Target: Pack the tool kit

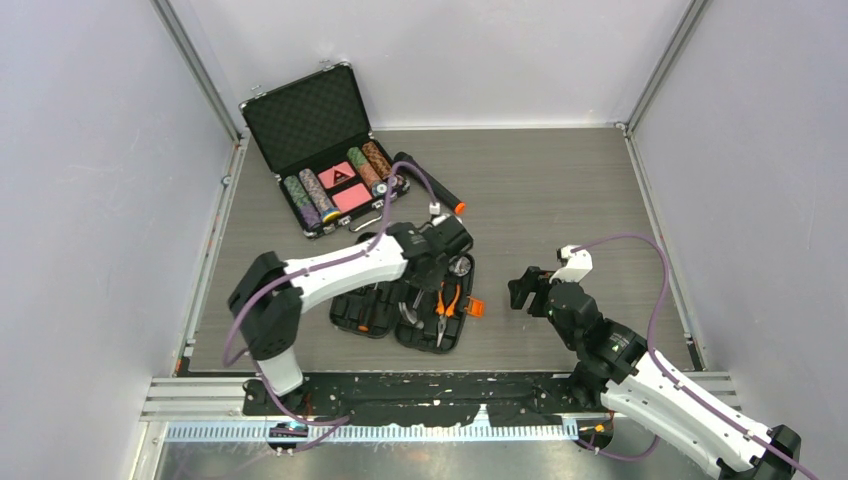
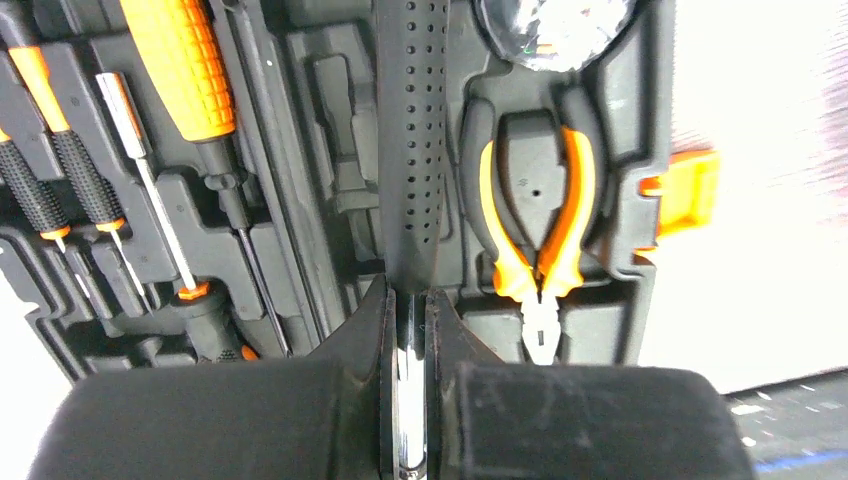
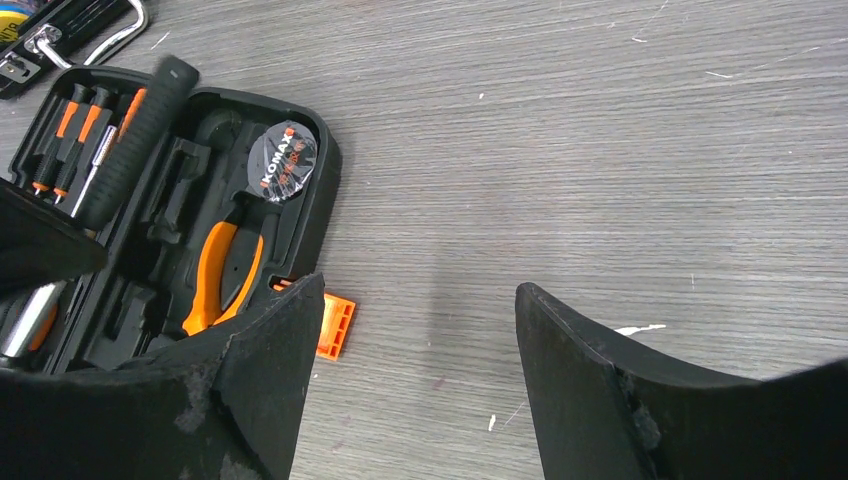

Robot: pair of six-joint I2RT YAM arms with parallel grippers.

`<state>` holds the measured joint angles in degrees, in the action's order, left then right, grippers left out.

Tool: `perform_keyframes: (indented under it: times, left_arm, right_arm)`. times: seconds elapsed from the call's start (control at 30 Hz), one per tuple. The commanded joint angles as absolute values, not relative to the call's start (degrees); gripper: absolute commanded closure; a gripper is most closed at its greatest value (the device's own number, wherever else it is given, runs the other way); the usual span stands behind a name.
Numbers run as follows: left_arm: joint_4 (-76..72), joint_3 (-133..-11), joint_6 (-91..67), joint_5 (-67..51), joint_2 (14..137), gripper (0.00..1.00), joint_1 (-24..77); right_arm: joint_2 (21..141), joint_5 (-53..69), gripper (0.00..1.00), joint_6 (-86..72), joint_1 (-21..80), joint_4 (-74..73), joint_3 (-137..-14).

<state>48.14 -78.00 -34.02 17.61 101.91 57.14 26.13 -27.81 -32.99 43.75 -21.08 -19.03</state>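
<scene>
The tool kit case [image 1: 365, 315] lies open mid-table, its moulded slots [image 2: 330, 150] facing up. My left gripper [image 2: 407, 300] hangs over it [image 1: 422, 285], shut on the chrome shank of a tool with a black dotted handle [image 2: 412, 130], which slants across the tray [image 3: 140, 120]. Orange-and-black pliers [image 2: 535, 250] and a wrapped roll of tape sit in their slots. Screwdrivers [image 2: 180, 70] fill the left half. The orange latch [image 3: 335, 325] sticks out at the case's right edge. My right gripper [image 3: 420, 300] hovers open to the right of the case [image 1: 522, 290], over bare table.
An open metal-edged poker chip case [image 1: 320, 150] stands at the back left. A black flashlight with an orange tip [image 1: 430, 183] lies beside it. The chip case's bent metal handle sticks out towards the kit. Walls enclose the table.
</scene>
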Motion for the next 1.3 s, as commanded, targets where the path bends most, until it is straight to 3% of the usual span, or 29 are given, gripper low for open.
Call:
perform_keyframes:
  times: [0.0, 0.37, 0.77, 0.9, 1.17, 1.27]
  left_arm:
    - [41.4, -75.5, -34.8, 8.0, 95.9, 1.00, 54.4]
    - [30.7, -65.2, -43.1, 1.2, 95.1, 1.00, 52.1]
    - [23.8, -56.7, -50.7, 2.2, 93.1, 1.00, 51.4]
    - [23.7, -55.3, -51.3, 3.1, 91.7, 0.86, 51.4]
    - [27.3, -55.6, -49.3, 7.1, 84.7, 0.40, 51.5]
    - [27.7, -54.9, -49.0, 7.6, 80.6, 0.34, 51.7]
  right_arm:
    - [25.8, -27.8, 0.25, -33.9, 43.5, -19.0, -19.2]
    - [25.8, -26.8, 0.25, -34.1, 43.4, -19.0, -19.1]
    - [26.6, -25.4, 0.25, -34.2, 43.2, -18.3, -19.0]
    - [27.2, -24.1, 0.25, -33.6, 43.2, -16.9, -18.9]
    - [29.9, -19.2, 0.25, -28.3, 43.2, -14.9, -21.2]
    - [32.5, -15.0, 0.26, -26.2, 43.2, -13.7, -23.0]
